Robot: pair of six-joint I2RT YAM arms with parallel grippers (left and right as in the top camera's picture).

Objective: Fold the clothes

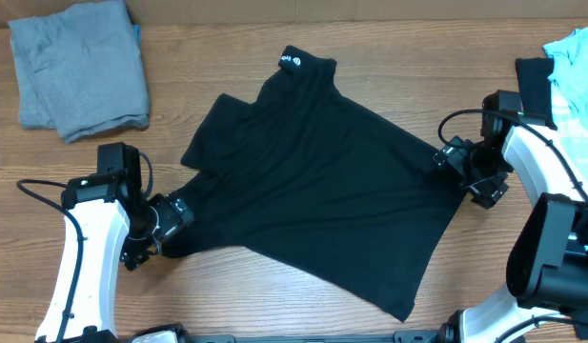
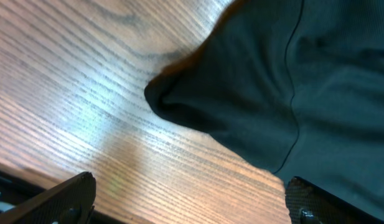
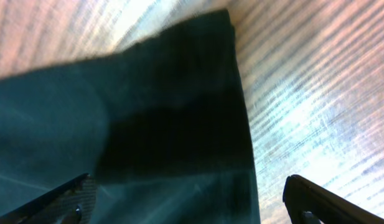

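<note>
A black short-sleeved T-shirt (image 1: 317,167) lies spread flat and tilted on the wooden table, a white logo (image 1: 295,61) at the top. My left gripper (image 1: 165,224) is open at the shirt's lower left corner (image 2: 179,102), fingers straddling the fabric edge. My right gripper (image 1: 462,171) is open at the shirt's right edge, its fingers straddling the fabric edge (image 3: 198,137). Neither holds anything.
A folded grey garment (image 1: 79,67) lies at the back left. A light blue garment (image 1: 575,57) lies at the back right, beside a black object (image 1: 535,81). Bare wood (image 1: 227,295) lies in front of the shirt.
</note>
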